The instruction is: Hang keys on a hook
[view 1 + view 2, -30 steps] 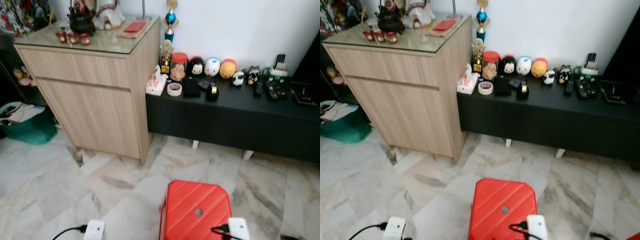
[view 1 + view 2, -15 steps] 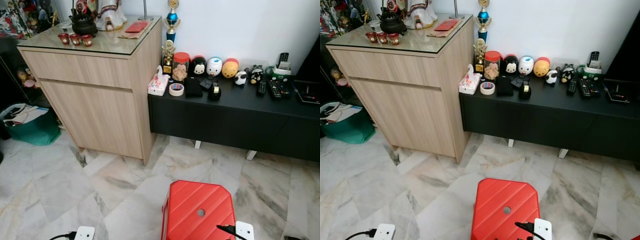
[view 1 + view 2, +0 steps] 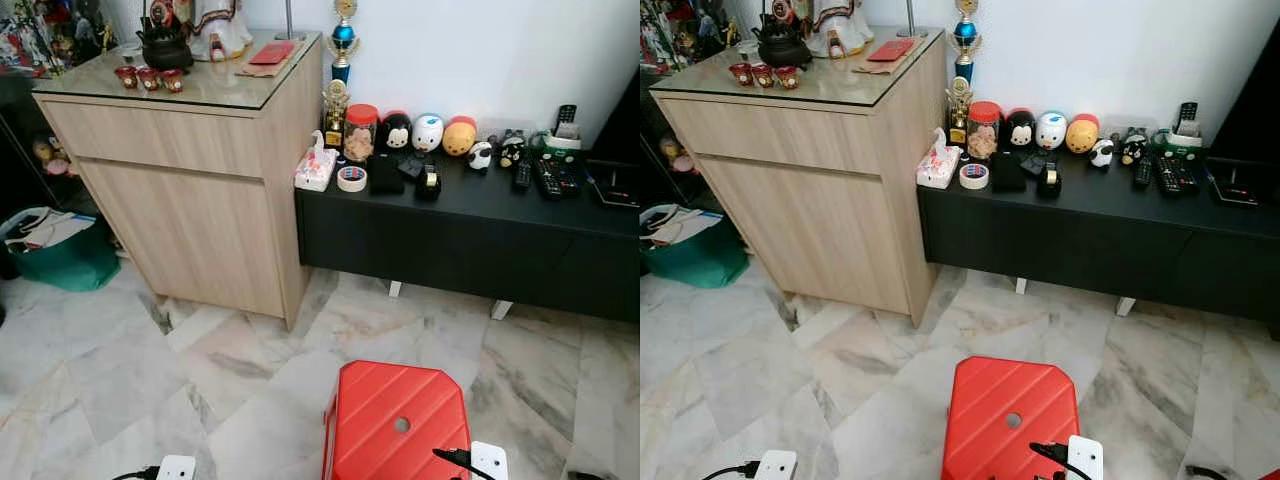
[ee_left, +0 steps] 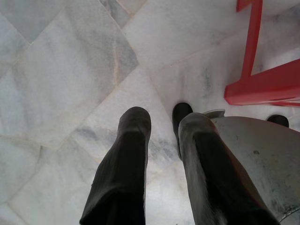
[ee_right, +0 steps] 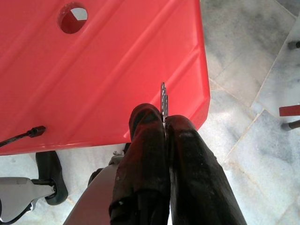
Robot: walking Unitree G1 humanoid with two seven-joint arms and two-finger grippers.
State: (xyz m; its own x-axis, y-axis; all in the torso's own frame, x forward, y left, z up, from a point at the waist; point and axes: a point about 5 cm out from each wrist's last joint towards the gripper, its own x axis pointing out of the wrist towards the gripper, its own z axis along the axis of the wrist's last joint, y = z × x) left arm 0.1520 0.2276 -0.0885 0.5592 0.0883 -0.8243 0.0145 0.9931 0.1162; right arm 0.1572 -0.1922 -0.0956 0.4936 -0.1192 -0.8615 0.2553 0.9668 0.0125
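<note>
The left hand (image 4: 157, 136) is hanging low over the marble floor (image 4: 61, 70), fingers slightly parted and empty. The right hand (image 5: 164, 123) is pinching a thin toothed key (image 5: 163, 101) tight, blade pointing straight out past its fingertips, above the red stool (image 5: 108, 70). I'm seeing no hook near the wooden cabinet (image 3: 190, 200) or black tabletop (image 3: 500, 205).

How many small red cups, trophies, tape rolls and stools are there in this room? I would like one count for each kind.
Red cups: 3
Trophies: 2
Tape roll: 1
Red stool: 1
Total: 7
</note>
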